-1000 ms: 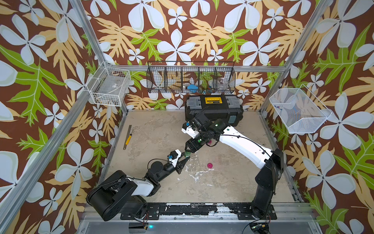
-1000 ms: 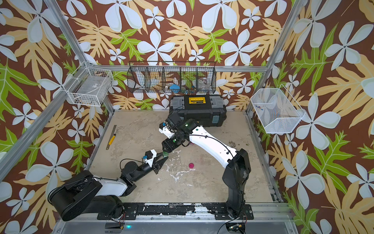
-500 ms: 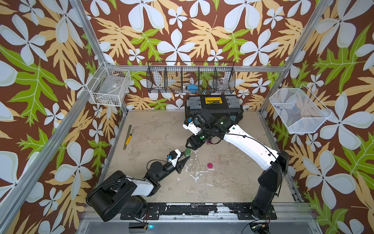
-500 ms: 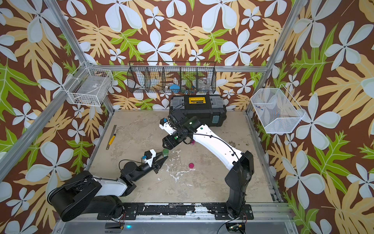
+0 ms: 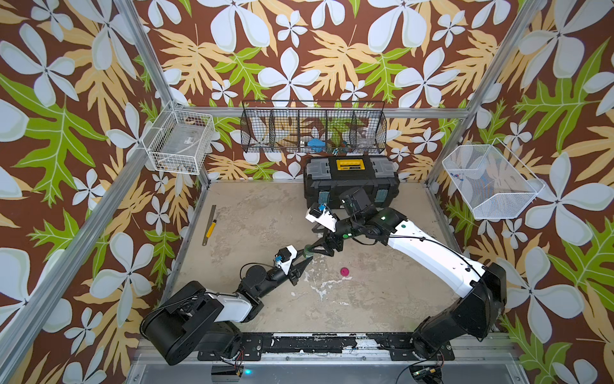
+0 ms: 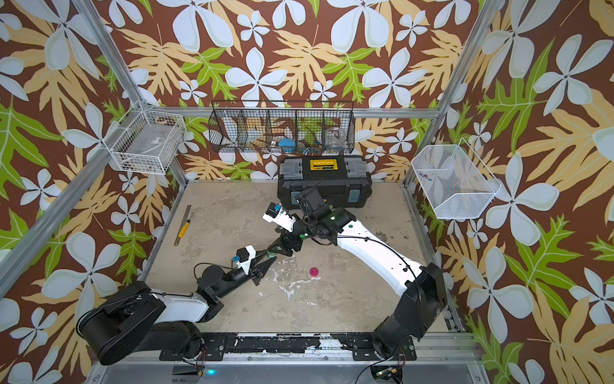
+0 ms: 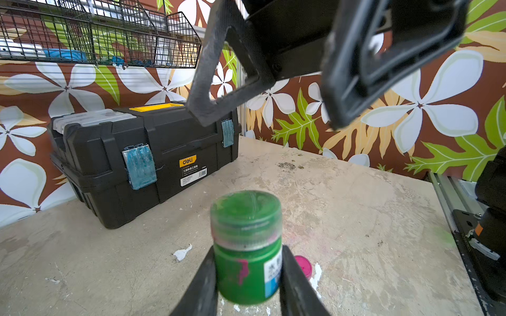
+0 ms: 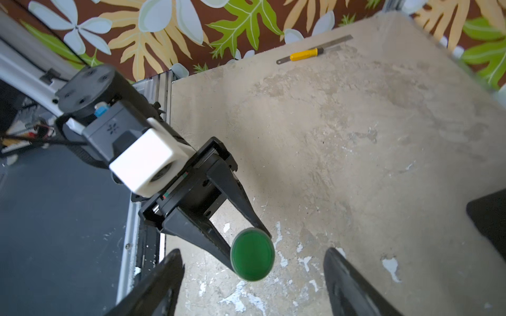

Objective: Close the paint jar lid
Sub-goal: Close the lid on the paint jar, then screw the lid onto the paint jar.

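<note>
A small green paint jar (image 7: 247,268) with a white-and-blue label stands upright between my left gripper's (image 7: 247,253) fingers, which are shut on its body. Its green lid (image 7: 246,216) sits on top of the jar. In both top views the jar (image 5: 308,251) (image 6: 271,254) is held just above the table's middle. My right gripper (image 8: 253,254) hangs open right above the lid (image 8: 252,258), with its fingers wide on either side and clear of it. From the left wrist view, the right gripper's fingers (image 7: 213,109) loom overhead.
A loose pink lid (image 5: 345,271) lies on the table right of the jar. A black toolbox (image 5: 350,176) stands at the back. A steel ruler and a yellow-handled knife (image 5: 209,226) lie at the left edge. Wire baskets (image 5: 314,131) hang on the walls.
My right gripper's jaws have spread wider and come off the lid, staying above the jar. The left gripper and the jar have held still.
</note>
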Motion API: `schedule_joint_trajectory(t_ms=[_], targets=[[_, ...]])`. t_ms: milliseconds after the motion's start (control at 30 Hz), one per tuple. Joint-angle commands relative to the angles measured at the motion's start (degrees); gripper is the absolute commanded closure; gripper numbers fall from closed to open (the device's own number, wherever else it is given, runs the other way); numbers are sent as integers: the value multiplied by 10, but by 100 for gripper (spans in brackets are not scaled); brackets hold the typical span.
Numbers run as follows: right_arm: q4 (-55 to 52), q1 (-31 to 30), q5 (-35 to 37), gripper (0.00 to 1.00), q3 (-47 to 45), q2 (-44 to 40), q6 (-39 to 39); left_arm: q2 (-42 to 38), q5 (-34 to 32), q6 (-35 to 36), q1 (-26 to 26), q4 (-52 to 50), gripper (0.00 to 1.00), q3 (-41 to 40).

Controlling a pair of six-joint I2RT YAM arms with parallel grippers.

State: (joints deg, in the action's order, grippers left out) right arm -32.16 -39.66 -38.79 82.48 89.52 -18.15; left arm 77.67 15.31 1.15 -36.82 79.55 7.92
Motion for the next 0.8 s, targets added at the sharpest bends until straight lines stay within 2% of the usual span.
schedule_joint_trajectory(t_ms=[0, 300, 500, 767], targets=[[61, -1, -30, 21, -13, -10, -107, 0, 6, -6, -1, 16, 89, 4], [-35, 16, -126, 19, 21, 44, -222, -5, 3, -3, 0, 14, 88, 2], [-17, 25, -153, 21, -9, 45, -244, -6, 2, -2, -1, 14, 88, 2], [-26, 27, -137, 30, 10, 76, -228, -6, 2, -1, 0, 13, 88, 1]])
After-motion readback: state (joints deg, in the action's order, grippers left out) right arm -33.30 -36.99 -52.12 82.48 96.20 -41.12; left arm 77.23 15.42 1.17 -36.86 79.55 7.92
